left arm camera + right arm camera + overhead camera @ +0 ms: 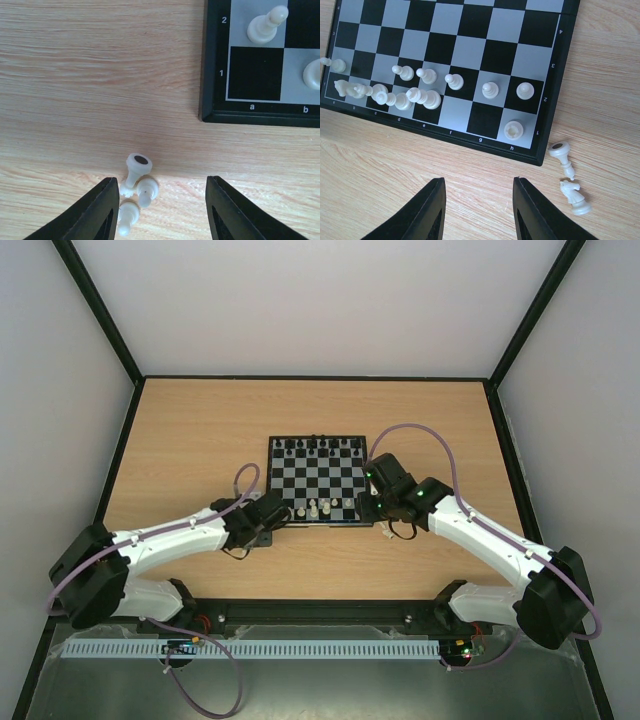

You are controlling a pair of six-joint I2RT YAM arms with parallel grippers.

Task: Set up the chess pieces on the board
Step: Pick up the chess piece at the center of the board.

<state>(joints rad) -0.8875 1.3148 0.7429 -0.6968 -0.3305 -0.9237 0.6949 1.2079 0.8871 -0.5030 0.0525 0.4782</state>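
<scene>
The chess pieces are mostly on the board already, so I think most of the job is done.

Look ahead of your right claw. A row of white pawns stands there, and the bigger white pieces stand in the row nearest the claw. A rook sits in the corner square. The two squares next to it are bare. A tall piece and a knight lie on their sides on the table, off the board, just to the right of this claw. I think they belong in those bare squares.

Now look at your left claw. Three small white pieces lie in a little heap between its jaws, just beside the left one. The board's corner is ahead and to the right of this claw, and the corner square there is bare.

So about five white pieces are not yet on the board. I cannot tell how many pawn squares are bare.

Both claws are open. You hold nothing in either one.

The black pieces stand on the far side of the board, away from both claws.

The table is pale wood with thin lines in it, flat and smooth. Plain white walls with black edges stand around it.
</scene>
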